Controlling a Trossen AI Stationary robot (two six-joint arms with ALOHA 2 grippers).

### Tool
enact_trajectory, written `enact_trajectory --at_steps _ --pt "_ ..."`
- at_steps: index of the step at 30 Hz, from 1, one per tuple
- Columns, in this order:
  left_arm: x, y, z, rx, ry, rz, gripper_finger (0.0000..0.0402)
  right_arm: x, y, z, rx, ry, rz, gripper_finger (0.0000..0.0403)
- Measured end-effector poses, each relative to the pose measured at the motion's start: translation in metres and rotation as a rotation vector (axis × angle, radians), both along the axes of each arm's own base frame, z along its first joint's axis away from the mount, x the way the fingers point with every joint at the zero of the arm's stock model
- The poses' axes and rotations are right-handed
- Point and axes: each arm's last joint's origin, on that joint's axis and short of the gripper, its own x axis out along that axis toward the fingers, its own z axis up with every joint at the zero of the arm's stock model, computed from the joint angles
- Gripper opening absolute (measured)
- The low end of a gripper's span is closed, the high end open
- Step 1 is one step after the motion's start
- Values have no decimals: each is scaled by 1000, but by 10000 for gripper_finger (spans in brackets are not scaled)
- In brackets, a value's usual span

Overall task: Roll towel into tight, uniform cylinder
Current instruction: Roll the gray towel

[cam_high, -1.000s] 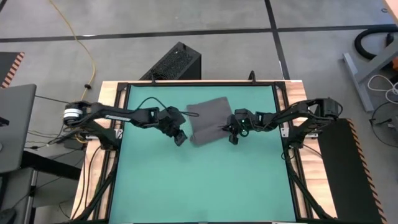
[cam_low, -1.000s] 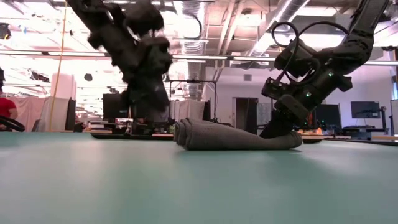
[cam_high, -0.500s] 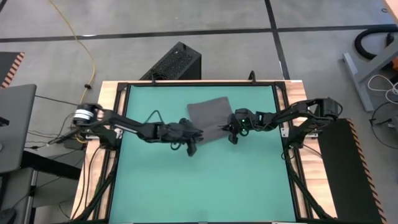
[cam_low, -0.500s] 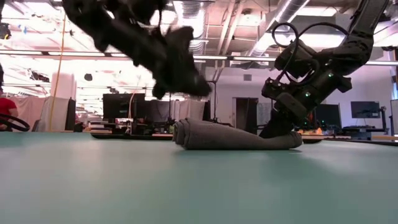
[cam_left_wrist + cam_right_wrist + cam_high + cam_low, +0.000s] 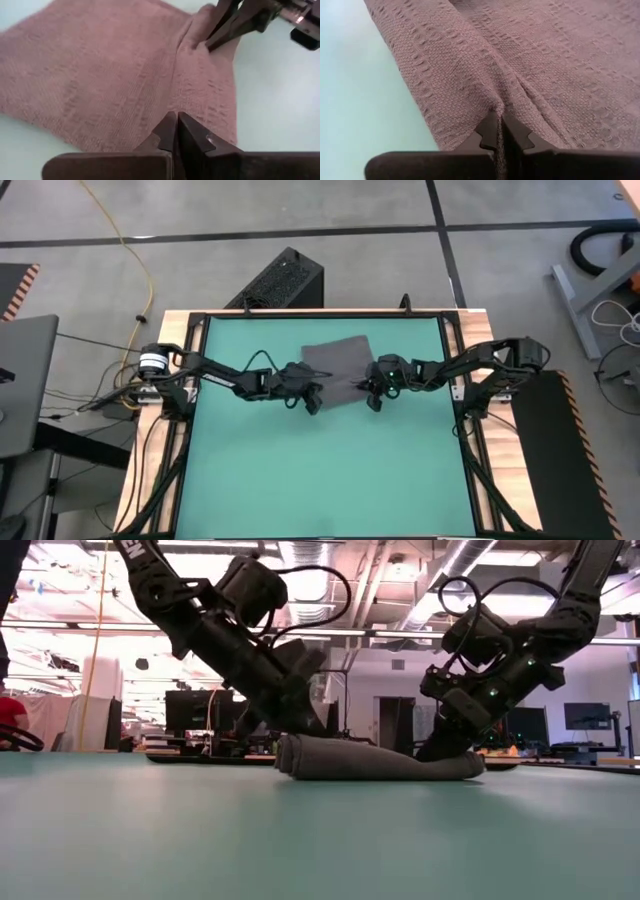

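Towel point(image 5: 335, 363) lying on the far half of the teal table point(image 5: 320, 480), partly rolled along its near edge, the rest flat; left gripper point(image 5: 312, 402) at the roll's left end, fingers point(image 5: 176, 131) pressed together, tips at the cloth edge, whether pinching fabric cannot be told; right gripper point(image 5: 375, 400) at the roll's right end, fingers point(image 5: 500, 131) clamped on a fold of the towel.

We look straight down on the whole bench point(image 5: 320, 460) from overhead, level across it from surface height toward the room, each wrist camera close over the towel point(image 5: 335, 358), shared by all views near twelve o'clock.
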Motion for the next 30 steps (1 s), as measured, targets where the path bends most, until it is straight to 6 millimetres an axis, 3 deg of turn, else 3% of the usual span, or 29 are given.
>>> enact_trajectory --at_steps 5,10,14,24,30 --pt "-2 2 -1 -8 27 -4 1 3 -1 2 4 -19 -8 29" --pt "-3 4 20 83 -52 45 0 3 -3 3 21 -27 -33 39" --pt "2 -4 33 106 -149 -61 0 3 -3 3 34 -30 -46 67" --pt "3 -10 -9 31 32 -48 0 3 -2 3 39 -23 -47 149" --pt "2 0 -16 26 61 -17 0 -5 1 23 52 -39 -29 183"
